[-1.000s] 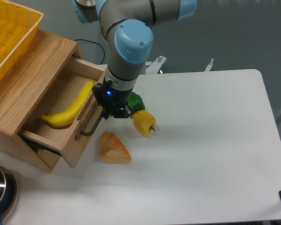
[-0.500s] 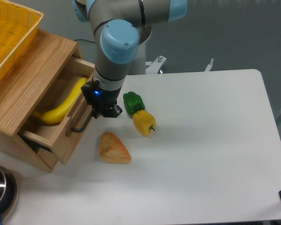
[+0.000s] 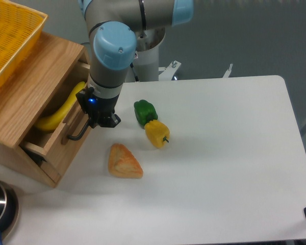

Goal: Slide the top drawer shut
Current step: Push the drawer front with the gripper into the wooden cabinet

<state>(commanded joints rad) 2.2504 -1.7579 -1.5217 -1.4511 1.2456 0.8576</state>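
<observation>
The white worktop [image 3: 229, 168] is smooth and matte, and at its left edge stands the oak-coloured cabinet [image 3: 28, 97], plain grained wood with square corners, a yellow mesh basket [image 3: 7, 35] sitting on its top. The top drawer [image 3: 58, 148] juts from the cabinet's front toward me, and it stands out far less than it did a second ago: over the last two glimpses its front has travelled steadily back toward the cabinet face, and my arm has moved left with it. I judge the closing well over halfway done, with a short stretch of push left.

My end effector [image 3: 101, 121] sits against the drawer front right at the long black bar handle [image 3: 77, 133], a thin bent metal rod. From this high angle my wrist hides the fingertips, so I cannot tell whether they are spread or pressed together on the bar.

Inside the drawer, a banana [image 3: 58, 113] lies curved and glossy, still mostly in view; only its left end is tucked under the cabinet top.

On the worktop just beside me lie a wedge of crusty bread [image 3: 124, 162], rough and golden, a waxy yellow pepper [image 3: 157, 133] and a lumpy green pepper [image 3: 144, 112] touching it. None of these has shifted.
</observation>
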